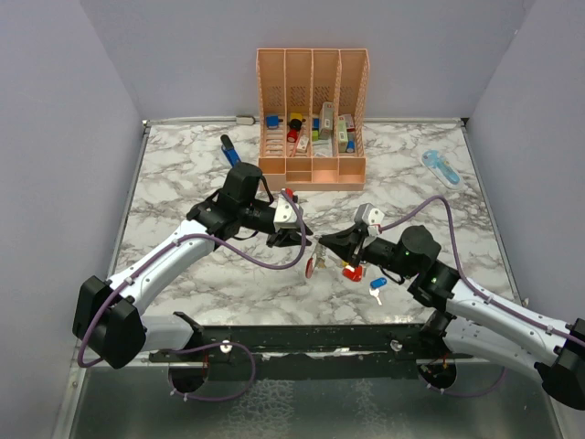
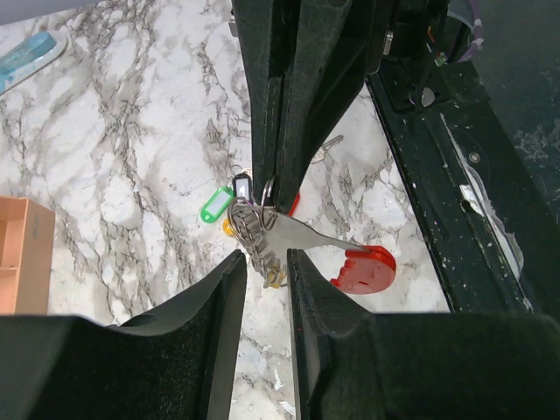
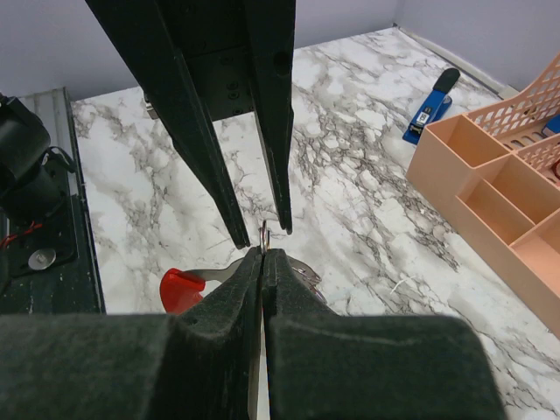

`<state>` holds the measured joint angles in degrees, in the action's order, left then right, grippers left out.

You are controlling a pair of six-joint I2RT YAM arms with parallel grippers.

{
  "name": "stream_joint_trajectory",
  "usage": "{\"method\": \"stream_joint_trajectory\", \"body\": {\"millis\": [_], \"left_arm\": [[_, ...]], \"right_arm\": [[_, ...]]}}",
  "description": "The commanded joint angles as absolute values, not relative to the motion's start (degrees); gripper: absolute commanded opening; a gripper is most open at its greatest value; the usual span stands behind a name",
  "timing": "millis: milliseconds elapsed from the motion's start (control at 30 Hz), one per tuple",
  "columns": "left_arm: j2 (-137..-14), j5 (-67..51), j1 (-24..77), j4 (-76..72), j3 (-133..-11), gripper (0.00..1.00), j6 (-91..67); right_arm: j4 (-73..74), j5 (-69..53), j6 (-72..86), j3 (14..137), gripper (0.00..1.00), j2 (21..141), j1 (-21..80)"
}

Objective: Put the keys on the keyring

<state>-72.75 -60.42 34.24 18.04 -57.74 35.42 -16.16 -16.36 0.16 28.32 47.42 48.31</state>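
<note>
Right claw (image 3: 262, 255): jaws pressed together on the keyring (image 3: 264, 230), pinching it by the rim. Only a small arc of the ring stood proud of the tips.

The bunch of keys (image 2: 254, 229) hung under that pinch. The green tag (image 2: 213, 206) was on the table below the right claw. The red-headed key (image 2: 363, 267) stuck out sideways, just past one left fingertip.

Left claw (image 2: 265, 255): narrowly parted and holding nothing. Its tips sat either side of the ring's exposed arc, nose to nose with the right claw.

One blue-tagged key (image 1: 377, 285) lay on the table (image 2: 131, 131) below the right claw, off the ring.

Risks, as judged:
- The rim pinch looked shallow. A nudge from a left fingertip could roll the ring in the pads or pop it out, dropping the whole bunch.
- If the left claw closed off-centre, it could twist the ring instead of seating on it.
- The two claws were very close, so finger-on-finger contact was likely with any small misalignment.
- The protruding red-headed key could snag a left finger and set the bunch swinging.
</note>
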Motion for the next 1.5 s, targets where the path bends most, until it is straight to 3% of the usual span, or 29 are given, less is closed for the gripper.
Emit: {"method": "stream_joint_trajectory", "body": {"millis": [0, 1100, 1467], "left_arm": [[-72.45, -61.68, 34.19, 15.73, -60.23, 0.29, 34.52], [-73.12, -62.18, 34.54, 16.21, -58.54, 0.27, 34.94], [-73.19, -62.05, 34.54, 15.24, -57.57, 0.18, 34.44]], "right_arm": [[-18.27, -18.01, 0.53, 29.16, 0.01, 48.35, 48.32], [-21.94, -19.02, 0.74, 30.74, 0.01, 50.83, 48.34], [-21.36, -19.07, 0.89, 30.92, 0.01, 49.59, 48.34]]}}
